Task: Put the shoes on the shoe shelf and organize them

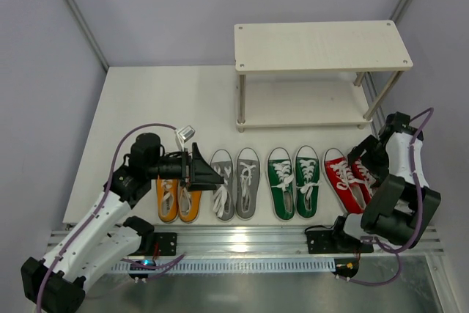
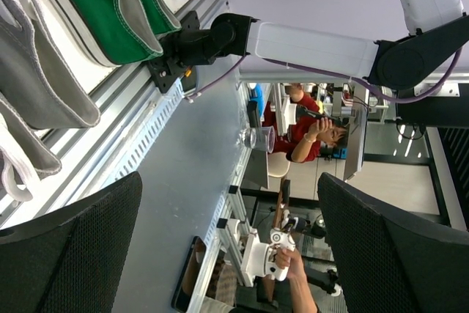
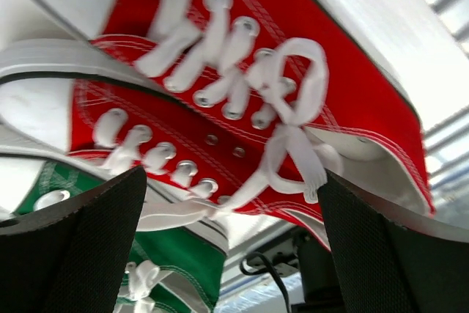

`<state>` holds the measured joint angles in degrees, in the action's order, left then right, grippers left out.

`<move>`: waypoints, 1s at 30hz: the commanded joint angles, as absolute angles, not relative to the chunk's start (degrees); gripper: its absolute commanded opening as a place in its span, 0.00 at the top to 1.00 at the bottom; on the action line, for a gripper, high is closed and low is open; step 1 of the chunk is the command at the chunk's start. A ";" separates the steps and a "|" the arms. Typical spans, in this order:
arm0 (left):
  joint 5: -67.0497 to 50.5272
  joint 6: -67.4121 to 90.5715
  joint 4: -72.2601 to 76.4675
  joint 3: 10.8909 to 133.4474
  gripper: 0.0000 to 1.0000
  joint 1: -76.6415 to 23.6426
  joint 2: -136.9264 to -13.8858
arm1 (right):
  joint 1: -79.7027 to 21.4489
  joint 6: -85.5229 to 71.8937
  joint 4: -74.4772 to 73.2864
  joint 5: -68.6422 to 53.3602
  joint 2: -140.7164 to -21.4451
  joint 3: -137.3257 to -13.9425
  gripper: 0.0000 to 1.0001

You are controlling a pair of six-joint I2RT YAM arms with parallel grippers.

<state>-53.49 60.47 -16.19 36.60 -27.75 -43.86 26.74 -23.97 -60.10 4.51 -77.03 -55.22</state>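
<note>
At the back of the surface (image 1: 161,100) the shoe shelf (image 1: 321,45) stands unfilled, four pairs of shoes (image 1: 242,185) lined up before it. The left fingers (image 2: 73,254) and right fingers (image 3: 73,254) are spread, holding nothing; closing over the red pair (image 1: 343,179) could snag its loose laces (image 3: 293,130) or drag both shoes.

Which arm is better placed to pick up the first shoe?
Likely right. The right pincer, open, hangs over the red shoes, near the shoe shelf. The left pincer, also open, points sideways, not down at any shoe.
</note>
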 commanded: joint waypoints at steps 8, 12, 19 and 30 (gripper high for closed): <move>-47.74 52.67 -25.74 41.04 0.00 -27.86 -40.44 | 26.81 -20.66 -47.65 -11.93 -65.75 -47.65 0.01; -34.15 46.43 -38.91 45.70 0.00 -27.95 -38.59 | 22.27 -19.78 -45.00 -22.14 -60.57 -45.79 0.03; -28.39 46.22 -43.60 45.00 0.00 -27.95 -34.90 | -4.17 -21.79 -54.31 -7.92 -52.13 -51.06 0.03; -29.53 46.76 -43.15 42.19 0.00 -27.86 -33.31 | -27.05 -32.86 -52.30 4.92 -59.49 -47.20 0.03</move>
